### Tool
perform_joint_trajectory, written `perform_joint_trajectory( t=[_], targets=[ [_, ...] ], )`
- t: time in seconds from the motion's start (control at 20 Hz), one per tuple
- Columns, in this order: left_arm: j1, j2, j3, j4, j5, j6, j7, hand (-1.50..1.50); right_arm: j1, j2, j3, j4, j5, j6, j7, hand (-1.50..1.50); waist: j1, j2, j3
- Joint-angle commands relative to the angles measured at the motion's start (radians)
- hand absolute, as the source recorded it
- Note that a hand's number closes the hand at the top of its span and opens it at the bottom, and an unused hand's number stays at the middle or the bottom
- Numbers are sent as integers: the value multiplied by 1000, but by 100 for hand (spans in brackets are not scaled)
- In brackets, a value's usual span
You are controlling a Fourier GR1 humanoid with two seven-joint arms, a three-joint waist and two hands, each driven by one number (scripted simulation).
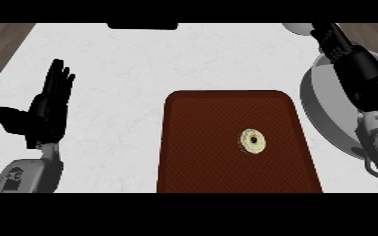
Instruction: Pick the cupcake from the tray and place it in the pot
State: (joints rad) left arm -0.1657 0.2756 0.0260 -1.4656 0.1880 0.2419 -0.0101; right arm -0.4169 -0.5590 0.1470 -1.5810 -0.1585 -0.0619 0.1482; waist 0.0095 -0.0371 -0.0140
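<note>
Nearest the view's lower edge lies the brown tray [207, 130], a rounded rectangle set against the worktop's [118, 75] near edge and somewhat right of its middle; on it sits the cupcake [252, 140], seen from above as a pale yellow round with a dark centre, upright; it rests in the right half of the tray, about midway between the tray's near and far edges, closer to the right edge than to the left, with nothing touching it.

Just beside the tray's right edge stands the pot [314, 107], a big round vessel with a grey wall and a pale inside, at the worktop's right edge and partly cut off by the picture; nothing shows inside the part that can be seen.

Over the pot stretches the right hand [353, 70], black, on an arm that comes in at the lower right and points toward the worktop's far right corner; it is well apart from the cupcake, and whether it is open or closed cannot be told.

A pale rounded shape [295, 28] lies by that far right corner; what it is cannot be told.

At the worktop's left edge the left hand [46, 111] rests open, fingers straight and pointing up, holding nothing.

A flat dark object [142, 26] sits at the far edge, left of its middle.
</note>
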Motion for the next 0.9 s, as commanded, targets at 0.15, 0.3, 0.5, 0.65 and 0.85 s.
perform_joint_trajectory(
  t=[0.15, 0.3, 0.5, 0.65, 0.85],
  targets=[
    [126, 121, 4, 3, -84, -24, 23, 0, 244, 72, -60, 11, -9, -187, 165, 150, -41, 25, 15],
    [149, 141, -13, 39, -107, -35, 45, 0, 290, -219, 22, 86, 328, -156, 130, 150, -59, 41, -8],
    [238, 147, -29, 11, -120, -40, 63, 0, 478, -36, 31, -85, 486, -514, 29, -150, -69, 14, 13],
    [242, 173, -24, -15, -121, -68, 64, 0, 667, 50, 79, -270, 540, -630, 17, -150, -58, 23, 13],
    [224, 187, -9, -52, -113, -102, 106, 0, 745, 44, 167, -416, 700, -577, 203, -150, -18, 34, 13]
  ],
)
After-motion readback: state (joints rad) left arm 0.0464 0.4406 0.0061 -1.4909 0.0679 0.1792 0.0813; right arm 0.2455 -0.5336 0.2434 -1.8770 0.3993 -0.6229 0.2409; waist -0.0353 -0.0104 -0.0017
